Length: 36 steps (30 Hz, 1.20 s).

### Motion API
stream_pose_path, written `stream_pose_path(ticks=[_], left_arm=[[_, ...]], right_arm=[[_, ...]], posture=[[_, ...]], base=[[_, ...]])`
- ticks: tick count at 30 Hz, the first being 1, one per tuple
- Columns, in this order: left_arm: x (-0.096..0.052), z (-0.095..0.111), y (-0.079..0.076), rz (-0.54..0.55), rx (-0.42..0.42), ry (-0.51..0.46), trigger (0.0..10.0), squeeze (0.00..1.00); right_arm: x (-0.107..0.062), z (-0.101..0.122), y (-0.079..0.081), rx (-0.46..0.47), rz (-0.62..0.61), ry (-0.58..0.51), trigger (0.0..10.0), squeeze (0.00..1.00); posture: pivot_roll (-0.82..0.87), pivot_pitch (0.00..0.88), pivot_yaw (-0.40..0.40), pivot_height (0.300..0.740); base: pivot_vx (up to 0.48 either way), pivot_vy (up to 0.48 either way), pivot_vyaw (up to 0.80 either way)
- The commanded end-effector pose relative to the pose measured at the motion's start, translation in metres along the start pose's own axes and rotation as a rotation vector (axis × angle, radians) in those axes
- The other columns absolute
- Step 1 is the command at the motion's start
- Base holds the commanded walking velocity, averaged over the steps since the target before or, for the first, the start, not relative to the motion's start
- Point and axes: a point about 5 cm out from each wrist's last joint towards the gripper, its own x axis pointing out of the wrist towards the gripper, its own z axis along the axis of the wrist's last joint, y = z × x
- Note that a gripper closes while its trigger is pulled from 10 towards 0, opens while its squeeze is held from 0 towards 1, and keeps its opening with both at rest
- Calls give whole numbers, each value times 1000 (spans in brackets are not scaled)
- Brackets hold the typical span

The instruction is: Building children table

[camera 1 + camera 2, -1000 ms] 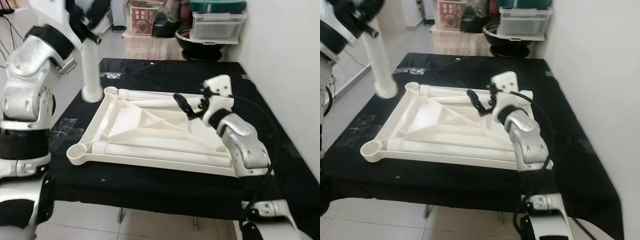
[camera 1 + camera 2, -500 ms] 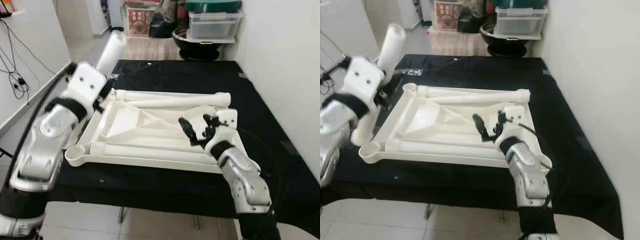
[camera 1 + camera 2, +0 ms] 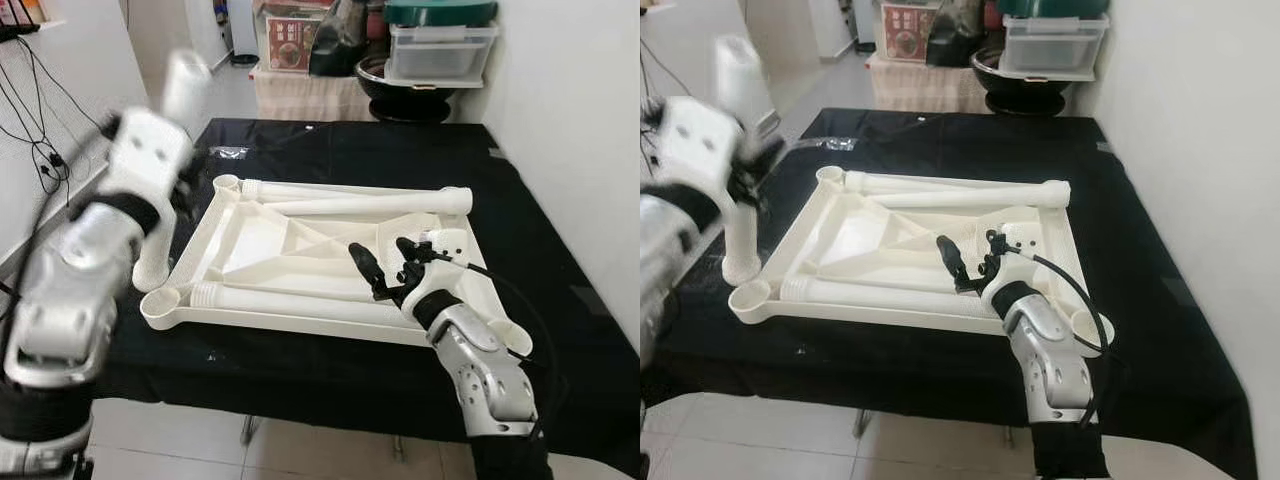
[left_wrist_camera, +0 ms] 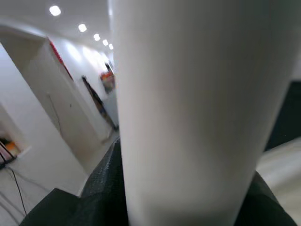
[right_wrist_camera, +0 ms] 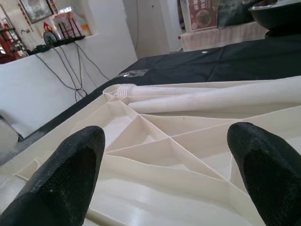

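Blur smears the left pincer (image 3: 172, 190), clamped around an upright white table leg (image 3: 172, 150) just beside the near-left corner socket (image 3: 162, 303) of the ribbed cream table frame (image 3: 300, 250) lying upside down on the black-clothed tabletop (image 3: 330, 150). Above the frame's near-right part, the right pincer (image 3: 385, 262) hovers wide open, empty. Storage bins (image 3: 435, 45) stand behind.

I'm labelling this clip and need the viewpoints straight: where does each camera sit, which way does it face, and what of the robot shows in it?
Left eye view: head camera, looking down at the upturned tabletop on the black table; both arms show.
Right eye view: same scene, shifted sideways; left gripper holds a table leg upright.
Left wrist view: pressed close against that table leg.
Right wrist view: looks between the right gripper fingers across the tabletop, shared with both eye views.
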Motion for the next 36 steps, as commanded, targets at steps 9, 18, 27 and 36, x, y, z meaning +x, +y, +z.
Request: stream_pose_path(ticks=[9,18,27,36], left_arm=[[11,52,20,-40,-244,-199,10000,0],[28,27,-32,-348,-731,-128,10000,0],[39,31,-43,-430,-788,-129,10000,0],[45,50,-44,-496,-858,-192,10000,0]], right_arm=[[4,9,34,10,238,-18,10000,0],[9,41,89,-61,598,-127,10000,0],[15,55,100,-224,672,-150,10000,0],[40,40,87,-446,477,-6,10000,0]], posture=[[-61,18,0,740],[-69,6,6,740],[-77,3,13,740],[-79,0,10,740]], base=[[0,0,0],[0,0,0],[0,0,0],[0,0,0]])
